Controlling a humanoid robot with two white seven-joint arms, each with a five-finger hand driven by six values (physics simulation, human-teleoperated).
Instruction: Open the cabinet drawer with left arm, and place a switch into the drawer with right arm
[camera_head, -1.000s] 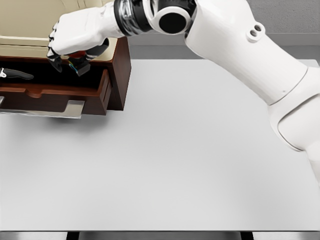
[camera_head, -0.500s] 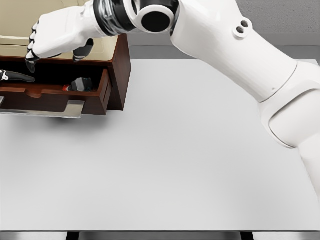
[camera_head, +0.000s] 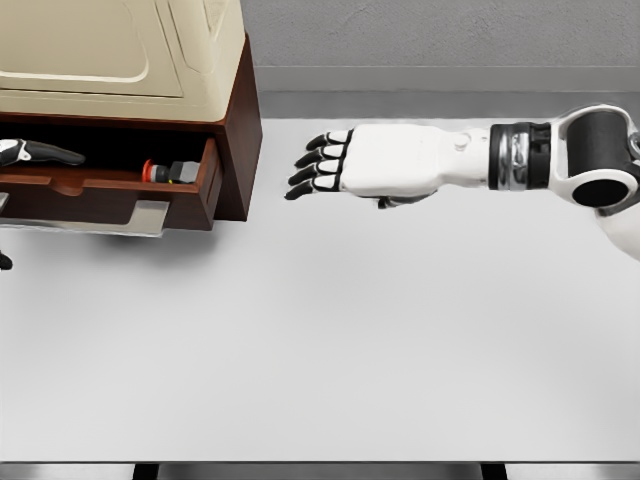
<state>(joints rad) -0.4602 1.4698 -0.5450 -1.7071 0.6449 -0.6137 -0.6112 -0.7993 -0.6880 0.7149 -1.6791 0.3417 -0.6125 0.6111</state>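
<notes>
Head view: the right hand (camera_head: 345, 165) hovers over the table (camera_head: 330, 330), well clear of the cabinet (camera_head: 235, 110), its black-tipped fingers (camera_head: 312, 160) extended and slightly fanned, holding nothing. Half a second ago the same hand hung above the open drawer (camera_head: 110, 195) with its grip released; a second ago it was closed around the switch there. Now the switch (camera_head: 172, 172) lies inside the drawer near its right end, a small dark block with a red tip and a pale band. That suggests the placing is done and the arm is pulling back; the drawer stands pulled out, so little of the task appears to remain. At the far left edge, a slender black finger-like shape with a white joint (camera_head: 28, 152) reaches in over the drawer, probably the left hand, though whether it is open or closed cannot be told. The cabinet pairs glossy reddish-brown wood sides with a smooth cream top moulded in rounded panels; a flat grey metallic pull (camera_head: 145, 215) projects beneath the drawer front. The arm's casing is smooth white plastic, with a banded grey wrist ring and a black circular joint cap. The table is matt pale grey.
</notes>
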